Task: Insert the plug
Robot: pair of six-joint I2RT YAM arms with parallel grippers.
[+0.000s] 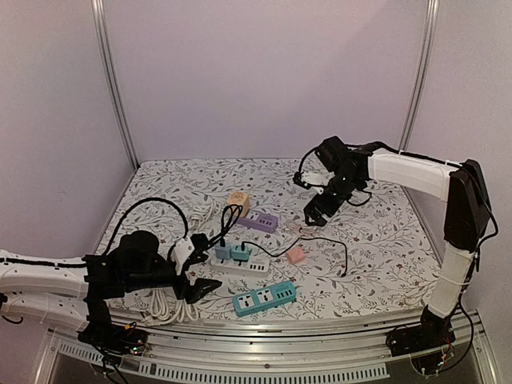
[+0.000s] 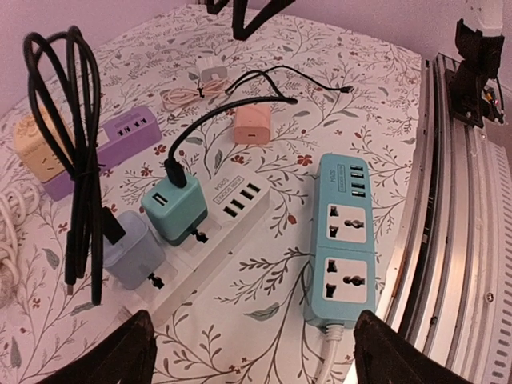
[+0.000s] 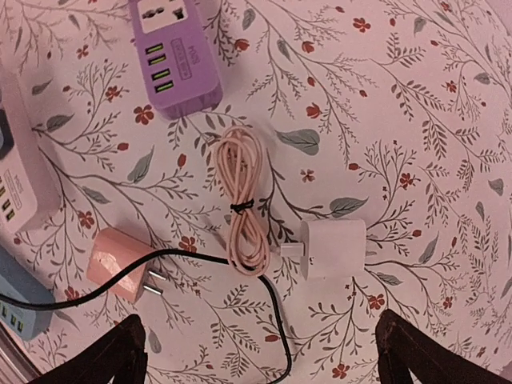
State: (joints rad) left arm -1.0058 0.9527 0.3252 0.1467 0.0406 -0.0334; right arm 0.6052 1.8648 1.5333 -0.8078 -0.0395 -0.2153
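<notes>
Starting on the left: the left end effector (image 1: 200,288) hovers low over the front of the desk (image 1: 384,240) with its fingers spread wide and nothing between them. Just ahead of it is the white strip (image 1: 250,265), with a blue-grey adapter (image 1: 222,251) and a teal adapter (image 1: 240,253) plugged in, and the teal strip (image 1: 264,298) lies nearer the edge. The purple strip (image 1: 258,222) is further back. The pink plug (image 3: 116,262) lies loose on its side just past the white strip's end. Its long axis runs diagonally, and its two round pins aim at the lower right of the right wrist view, away from that strip. A black cable (image 3: 216,260) crosses it. Next come a bundled pink cable (image 3: 244,204) and a white charger (image 3: 334,248). The right end effector (image 1: 316,214) hangs above those, also spread and empty.
</notes>
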